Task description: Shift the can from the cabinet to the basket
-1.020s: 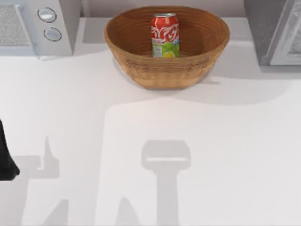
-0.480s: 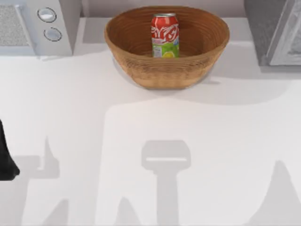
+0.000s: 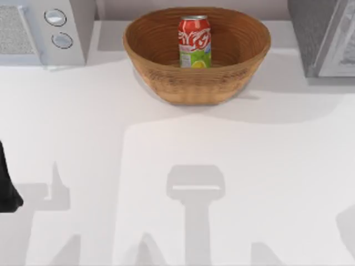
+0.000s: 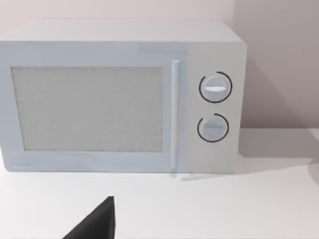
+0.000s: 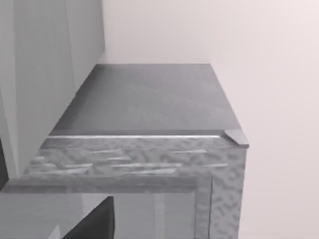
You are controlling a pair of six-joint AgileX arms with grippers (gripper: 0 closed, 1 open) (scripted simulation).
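A small red drinks can with white script stands upright inside the wide brown woven wicker basket, on the white table between a pale two-knob microwave and the dark grey speckled cabinet. The left arm sits at the table's left edge; whether either pincer is spread or pressed together cannot be told.

A pale microwave stands on the white desk against a plain wall. Its mesh window sits behind a framed door with a slim upright handle, and two round knobs are stacked beside it. A dark gripper finger juts in at the lower edge
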